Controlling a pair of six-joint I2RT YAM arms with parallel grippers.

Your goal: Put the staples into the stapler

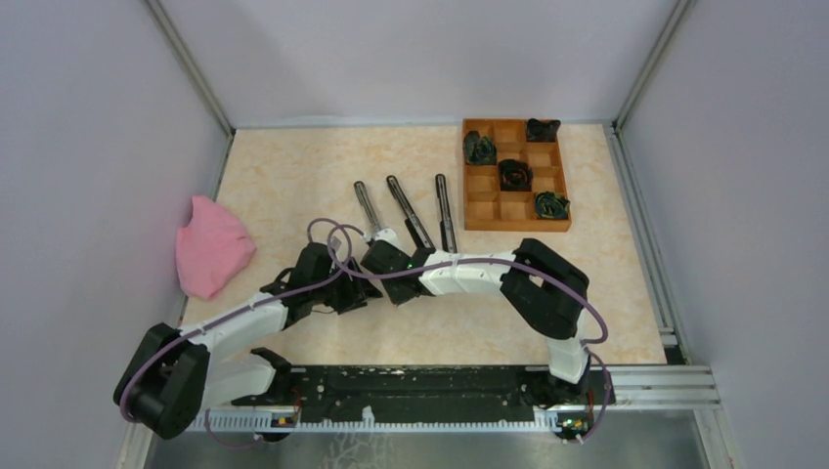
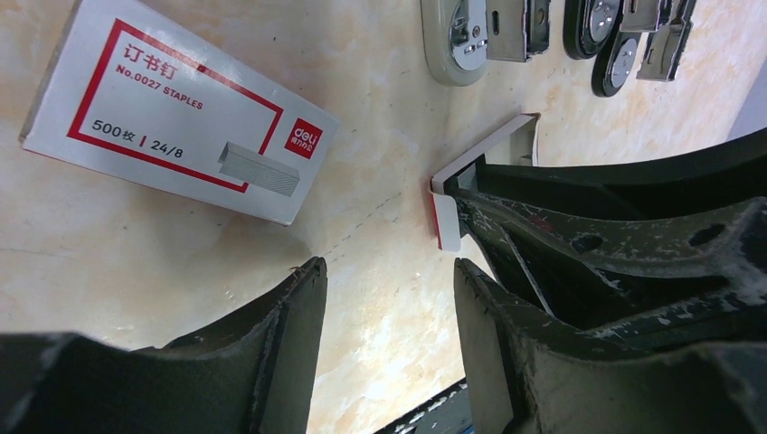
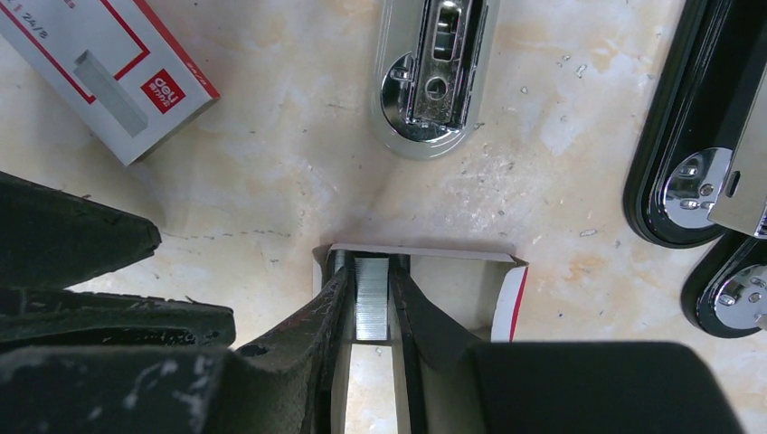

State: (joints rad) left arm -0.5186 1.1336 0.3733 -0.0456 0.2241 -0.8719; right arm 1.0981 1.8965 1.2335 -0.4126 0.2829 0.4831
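My right gripper (image 3: 369, 267) has its jaws nearly closed, pinching a strip of staples (image 3: 371, 307) edge-on between them. The strip sits inside an open white-and-red cardboard tray (image 3: 457, 285) on the table (image 3: 271, 181); I can't tell whether it is lifted off the tray floor. A grey stapler (image 3: 432, 81) lies open just beyond the tray, with two black staplers (image 3: 687, 154) to the right. My left gripper (image 2: 389, 271) hovers beside the right one, jaws about half open and holding nothing. The closed staple box (image 2: 176, 127) lies flat near it.
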